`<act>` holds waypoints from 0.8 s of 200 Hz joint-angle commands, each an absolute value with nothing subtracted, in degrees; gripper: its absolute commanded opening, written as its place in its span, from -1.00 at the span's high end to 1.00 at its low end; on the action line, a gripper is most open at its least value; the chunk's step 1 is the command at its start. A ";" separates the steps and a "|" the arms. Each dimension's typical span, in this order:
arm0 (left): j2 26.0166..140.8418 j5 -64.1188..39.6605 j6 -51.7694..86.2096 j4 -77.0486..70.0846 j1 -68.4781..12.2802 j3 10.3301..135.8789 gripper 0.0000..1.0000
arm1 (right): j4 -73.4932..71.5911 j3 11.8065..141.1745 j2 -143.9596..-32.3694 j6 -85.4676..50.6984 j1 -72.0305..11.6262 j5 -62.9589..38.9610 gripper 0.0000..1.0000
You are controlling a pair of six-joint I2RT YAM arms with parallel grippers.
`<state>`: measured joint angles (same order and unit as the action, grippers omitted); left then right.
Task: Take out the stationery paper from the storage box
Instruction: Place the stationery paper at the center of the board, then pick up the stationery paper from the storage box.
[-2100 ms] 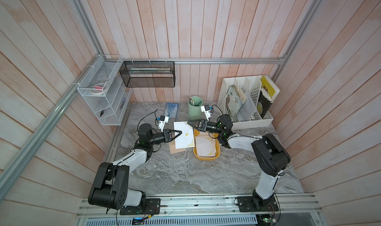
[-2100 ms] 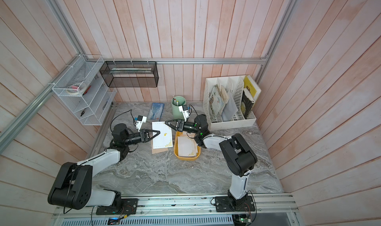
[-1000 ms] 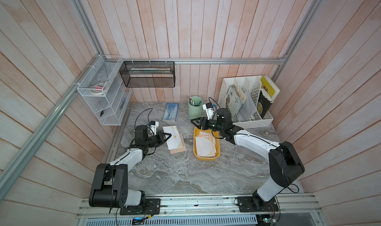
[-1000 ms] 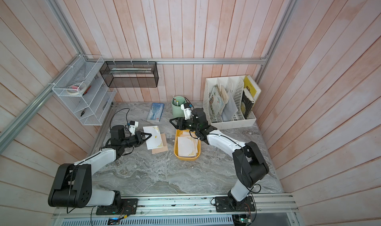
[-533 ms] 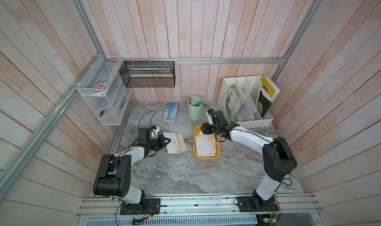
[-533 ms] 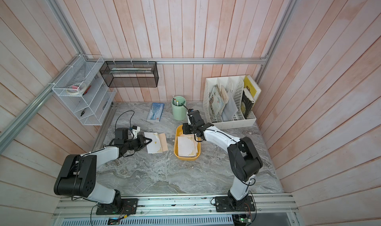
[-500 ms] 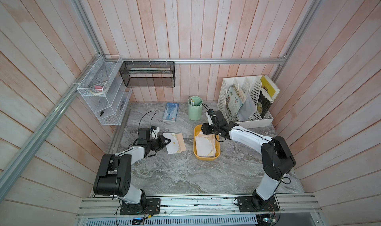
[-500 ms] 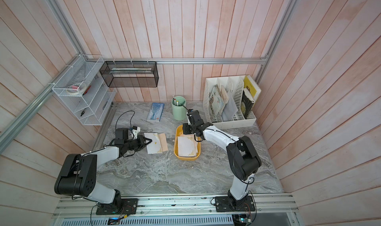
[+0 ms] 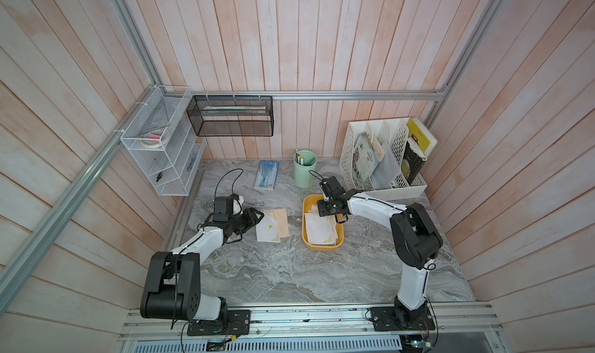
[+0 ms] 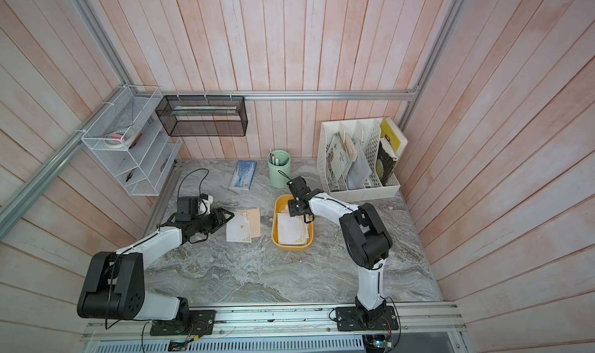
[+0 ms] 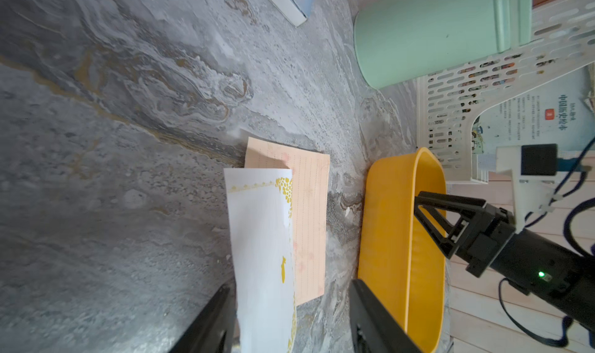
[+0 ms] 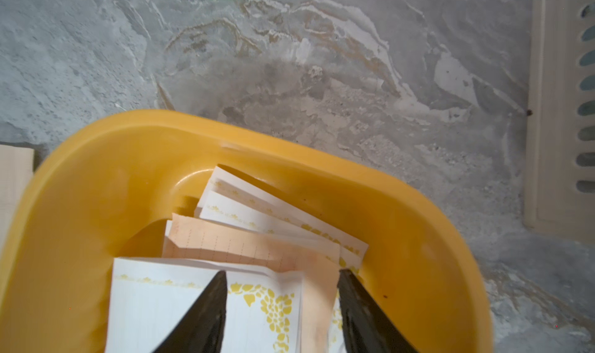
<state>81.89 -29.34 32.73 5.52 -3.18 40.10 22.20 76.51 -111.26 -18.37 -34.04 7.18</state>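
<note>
left gripper (image 11: 288,287) is seen with its jaws spread wide and nothing clamped. a white sheet (image 11: 260,254) with gold corners lies between the fingers, its edge just beside one finger (image 11: 209,319); whether it is touched cannot be told. a peach sheet (image 11: 310,222) is partly covered by it. both are laid on the table (image 11: 112,174), outside the box (image 11: 386,238) and just beside its long wall.

right gripper (image 12: 281,272) is held with its jaws parted over the far end of the box, tips lowered within the rim above the paper (image 12: 244,248) lying in it: a white sheet on top, a peach one under it, more white ones fanned behind. no sheet is pinched; contact of the tips with the top sheet cannot be told. one finger (image 12: 360,312) is close to the box's inner wall.

in both top views the cup (image 9: 304,169) is seen just behind the box and the organizer (image 9: 383,161) near it on the right arm's side. the booklet (image 10: 243,174) lies by the back wall, well apart from the sheets. bare table is seen in front of the box and the sheets, toward the arm bases.
</note>
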 commanded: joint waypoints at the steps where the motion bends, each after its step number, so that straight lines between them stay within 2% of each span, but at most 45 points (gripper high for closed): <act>1: 80.86 -24.33 30.97 10.66 -3.34 41.85 -0.19 | 24.88 77.44 -112.41 -18.89 -35.54 8.81 -0.13; 40: 79.35 -16.04 30.34 16.46 -3.60 43.07 -0.20 | 24.76 76.31 -112.76 -19.84 -36.17 8.70 -0.10; 117: 79.45 -17.49 30.79 15.04 -3.55 42.36 -0.19 | 25.14 75.81 -113.33 -21.68 -35.95 10.57 -0.01; 160: 78.92 -17.17 30.87 15.06 -3.60 41.94 -0.19 | 25.53 76.97 -116.23 -21.60 -35.86 8.82 0.10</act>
